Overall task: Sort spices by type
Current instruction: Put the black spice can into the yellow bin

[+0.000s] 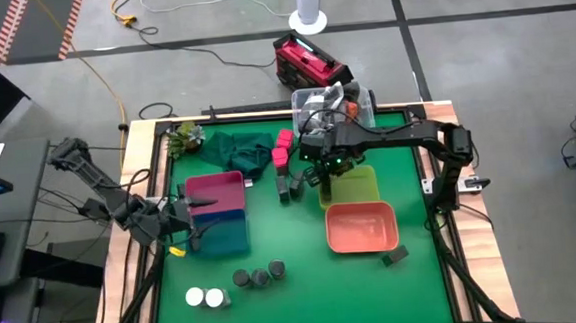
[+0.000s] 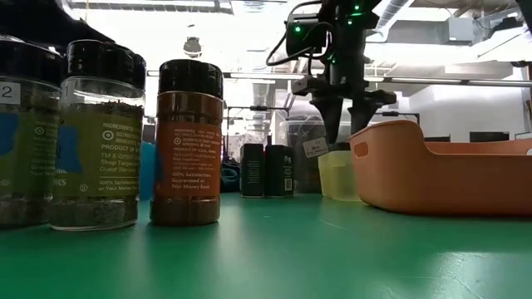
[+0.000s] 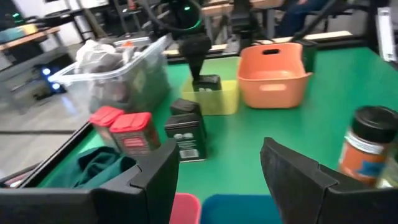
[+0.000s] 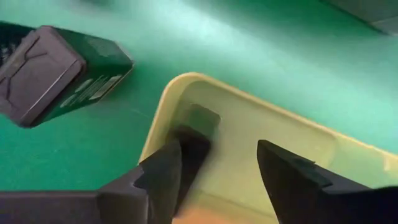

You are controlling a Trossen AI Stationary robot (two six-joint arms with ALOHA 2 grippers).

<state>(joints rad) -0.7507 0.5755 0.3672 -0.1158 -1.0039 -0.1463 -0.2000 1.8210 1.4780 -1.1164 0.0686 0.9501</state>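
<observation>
My right gripper (image 1: 325, 175) is open and points down into the yellow-green tray (image 1: 358, 187). A dark grey block (image 4: 198, 127) stands in that tray between the fingers, close to one of them, and shows under the gripper in the left wrist view (image 3: 208, 82). Two more dark blocks (image 1: 290, 187) stand on the mat beside the tray, and one (image 1: 394, 256) lies by the orange tray. Pink cubes (image 1: 283, 148) stand by the green cloth. Round dark jars (image 1: 260, 275) and white-topped jars (image 1: 206, 298) stand near the table's near edge. My left gripper (image 3: 217, 180) moves part open over the pink and blue trays. My right gripper comes from above with its fingers on either side of the block's top (image 4: 200, 119) in the yellow-green tray. One finger (image 4: 165, 171) stands right beside the block; whether it touches it I cannot tell. The other finger is well apart from it.
A pink tray (image 1: 215, 189) and a blue tray (image 1: 224, 232) sit at the left, and an orange tray (image 1: 362, 227) sits near the yellow-green one. A clear tub (image 1: 330, 103) of clutter, a green cloth (image 1: 235, 150) and a small plant (image 1: 184, 138) line the far edge.
</observation>
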